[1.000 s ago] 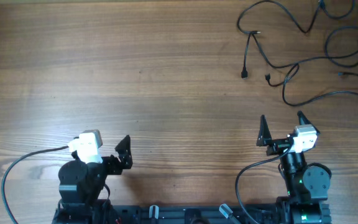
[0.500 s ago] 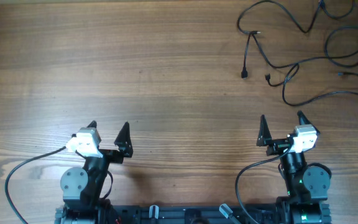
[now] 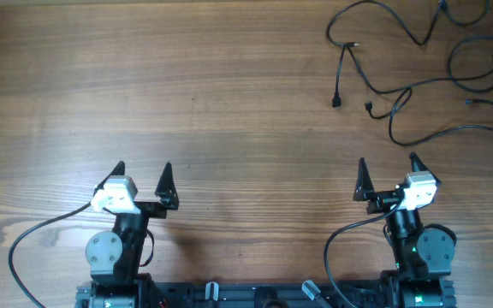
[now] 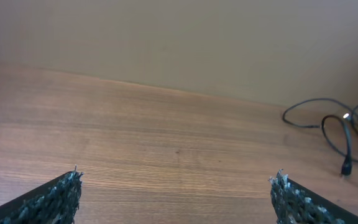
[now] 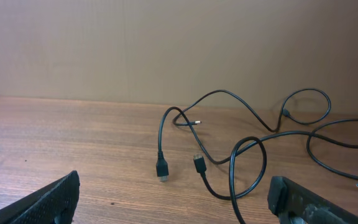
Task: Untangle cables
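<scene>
Cables [image 3: 418,77] lie as loose crossing strands at the table's [image 3: 229,94] far right corner, plug ends free; not knotted tight, so likely partly sorted. Left gripper [image 3: 142,174] spread wide, holding nothing, parked near the base, well apart from cables; right gripper [image 3: 386,167] likewise spread and unloaded, facing the strands, so probably the one placed to reach next.

- No readable text, label, brand, number or sign appeared in any view, whether on the brown wooden worktop [image 3: 229,103] or on anything resting upon it.
</scene>
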